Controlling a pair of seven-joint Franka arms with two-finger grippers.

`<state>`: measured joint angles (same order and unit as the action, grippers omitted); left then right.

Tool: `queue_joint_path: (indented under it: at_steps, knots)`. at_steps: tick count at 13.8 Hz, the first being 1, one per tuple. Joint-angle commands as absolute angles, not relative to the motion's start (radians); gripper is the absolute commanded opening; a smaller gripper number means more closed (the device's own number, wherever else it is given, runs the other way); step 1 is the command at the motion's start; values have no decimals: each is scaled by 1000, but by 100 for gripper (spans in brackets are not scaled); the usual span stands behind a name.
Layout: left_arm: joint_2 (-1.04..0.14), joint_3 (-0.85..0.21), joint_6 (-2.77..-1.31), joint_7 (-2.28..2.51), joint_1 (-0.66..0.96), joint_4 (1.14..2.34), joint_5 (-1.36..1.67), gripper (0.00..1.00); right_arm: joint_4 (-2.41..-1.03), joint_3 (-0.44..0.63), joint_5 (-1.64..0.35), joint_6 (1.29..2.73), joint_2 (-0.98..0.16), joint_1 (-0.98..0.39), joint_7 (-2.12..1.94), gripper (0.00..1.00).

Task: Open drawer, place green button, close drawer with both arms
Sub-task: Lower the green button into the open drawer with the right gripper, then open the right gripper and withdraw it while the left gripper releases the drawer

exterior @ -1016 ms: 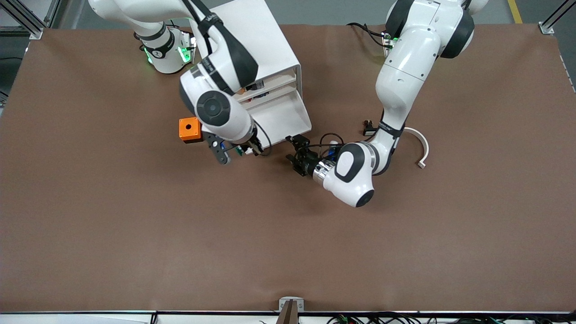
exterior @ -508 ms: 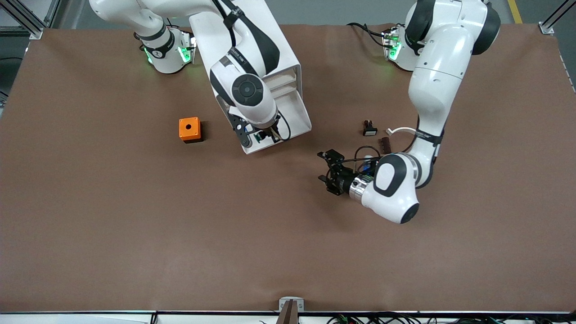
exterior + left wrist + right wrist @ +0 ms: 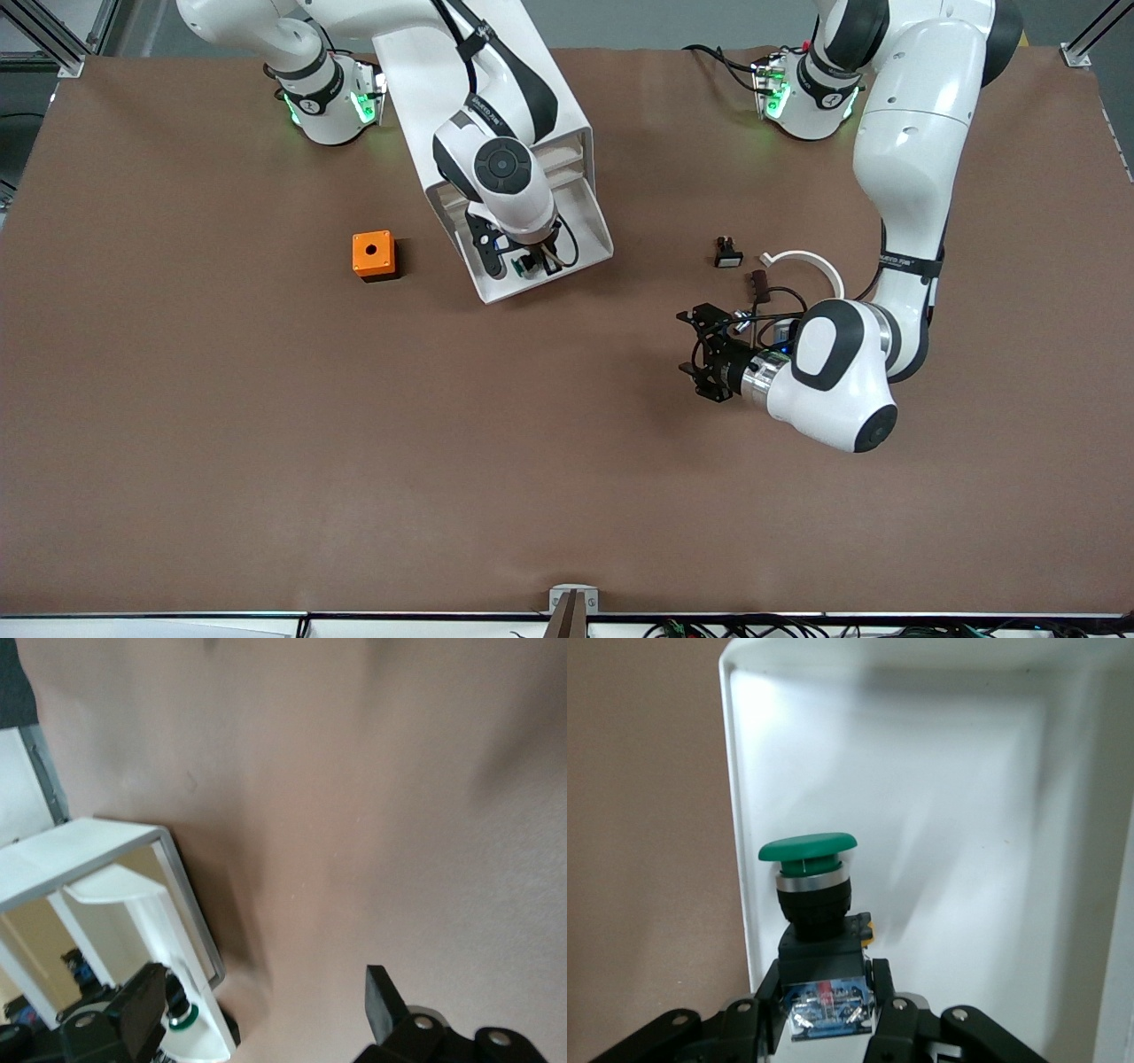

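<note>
Front view: right gripper (image 3: pixel 532 264) over the pulled-out drawer (image 3: pixel 580 226); left gripper (image 3: pixel 700 354) over bare worktop (image 3: pixel 266 443).
Left wrist view: fingers (image 3: pixel 385 1001) spread apart, holding nothing.
Right wrist view: fingers (image 3: pixel 766 1001) clamp the button (image 3: pixel 811 881) above the drawer's floor.

Drawer (image 3: pixel 580 232): pulled out of white cabinet (image 3: pixel 496 89).
Right gripper (image 3: pixel 529 266): over the drawer, button (image 3: pixel 529 270) at its tip.
Left gripper (image 3: pixel 697 353): fingers spread, over bare table (image 3: pixel 266 443).
Orange box (image 3: pixel 373 255): beside cabinet.
</note>
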<state>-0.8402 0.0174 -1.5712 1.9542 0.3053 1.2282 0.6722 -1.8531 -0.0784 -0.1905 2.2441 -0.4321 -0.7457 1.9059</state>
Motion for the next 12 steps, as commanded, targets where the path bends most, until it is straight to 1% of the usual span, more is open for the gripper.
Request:
queue_joint_path:
  at_steps: [1, 2, 3, 5, 6, 8, 10, 12]
  knots:
    - [-831, 32, -1580, 1921, 311, 1235, 638, 99, -1868, -72, -181, 2253, -420, -762, 1937, 52]
    - [-822, 52, -1580, 1887, 316, 1235, 638, 99, -1867, -71, -175, 2247, -419, -762, 1933, 72]
    - [-816, 72, -1591, 1840, 322, 1236, 638, 99, -1861, -71, -143, 2244, -417, -761, 1933, 100]
    - [-802, 86, -1591, 1775, 327, 1236, 628, 99, -1832, -69, -112, 2235, -416, -749, 1928, 100]
    - [-801, 77, -1592, 1738, 333, 1236, 573, 99, -1810, -64, -97, 2212, -408, -744, 1919, 100]
    - [-795, 75, -1623, 1657, 382, 1238, 482, 99, -1738, -46, -80, 2093, -400, -691, 1828, 100]
    - [-795, 72, -1660, 1532, 416, 1238, 456, 99, -1657, -49, -90, 1992, -399, -600, 1714, 100]
    - [-795, 69, -1692, 1384, 429, 1241, 454, 99, -1582, -51, -92, 1936, -394, -552, 1608, 100]
